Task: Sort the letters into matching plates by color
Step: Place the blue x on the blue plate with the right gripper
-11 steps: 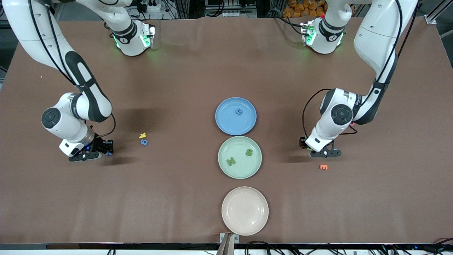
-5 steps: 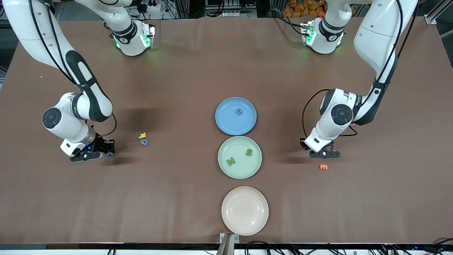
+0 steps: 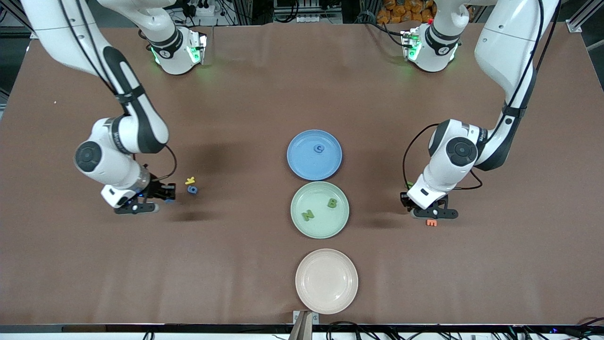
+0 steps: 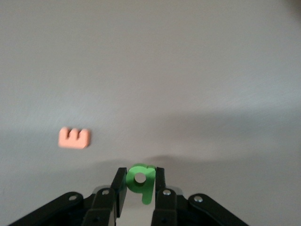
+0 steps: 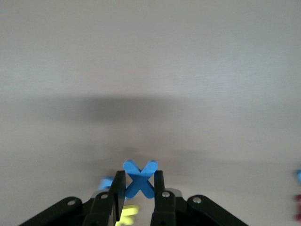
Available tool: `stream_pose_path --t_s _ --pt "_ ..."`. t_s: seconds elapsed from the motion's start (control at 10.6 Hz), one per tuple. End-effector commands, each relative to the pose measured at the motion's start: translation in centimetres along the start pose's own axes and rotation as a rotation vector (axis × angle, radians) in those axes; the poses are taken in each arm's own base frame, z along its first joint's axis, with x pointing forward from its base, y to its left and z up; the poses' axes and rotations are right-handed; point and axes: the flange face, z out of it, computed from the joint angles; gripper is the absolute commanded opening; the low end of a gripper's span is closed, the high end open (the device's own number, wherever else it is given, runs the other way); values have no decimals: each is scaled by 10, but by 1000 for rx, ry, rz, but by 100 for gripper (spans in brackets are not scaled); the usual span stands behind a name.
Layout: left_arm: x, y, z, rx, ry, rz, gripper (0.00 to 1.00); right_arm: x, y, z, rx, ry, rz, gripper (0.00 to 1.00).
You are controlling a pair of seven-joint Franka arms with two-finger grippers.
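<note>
Brown matting is covering the whole table (image 3: pixel 264 85), and my two bases are standing along its edge farthest from the front camera, with cabling and racks showing past it.

Three plates are lying in a row down the middle. The cream plate (image 3: pixel 326 281), nearest the camera, is not part of the sort. The green plate (image 3: pixel 320 209) is carrying a green N (image 3: pixel 307 215) and a green B (image 3: pixel 332 203). The blue plate (image 3: pixel 314 155), farthest from the camera, is carrying a blue C (image 3: pixel 319 148).

My left gripper (image 4: pixel 139 188) is clamping a green letter (image 4: pixel 141 180) over the mat at the left arm's end, close above an orange E (image 4: pixel 74 138). My right gripper (image 5: pixel 139 186) is pinching a blue X (image 5: pixel 139 178) at the right arm's end, close to a yellow letter (image 3: pixel 190 180) and a blue letter (image 3: pixel 192 189) lying together on the mat.

Procedure, as I am judging it: carry each piece level, keep both grips firm, clear the loose letters, and release low over the plate of matching colour. Because the plates are lying edge to edge, I am planning staggered approaches so the arms are not crowding each other.
</note>
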Motion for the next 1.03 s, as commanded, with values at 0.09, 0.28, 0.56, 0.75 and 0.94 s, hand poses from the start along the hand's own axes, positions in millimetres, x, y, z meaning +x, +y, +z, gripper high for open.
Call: stream_pose_path --t_s 0.09,0.28,0.56,0.75,0.94 --pt "32 66 -58 -81 110 63 0 -18 -118 1 16 -20 -4 21" --pt "34 118 -72 -127 140 70 0 -33 -189 -4 20 -65 -58 21" --pt "34 168 -98 -147 156 104 0 -61 -288 -23 -1 -148 -158 21" --pt "37 180 -95 -156 152 111 0 -79 -336 -22 2 -150 -222 21" --pt "28 193 -69 -161 113 117 0 -95 -376 -15 8 -149 -300 21"
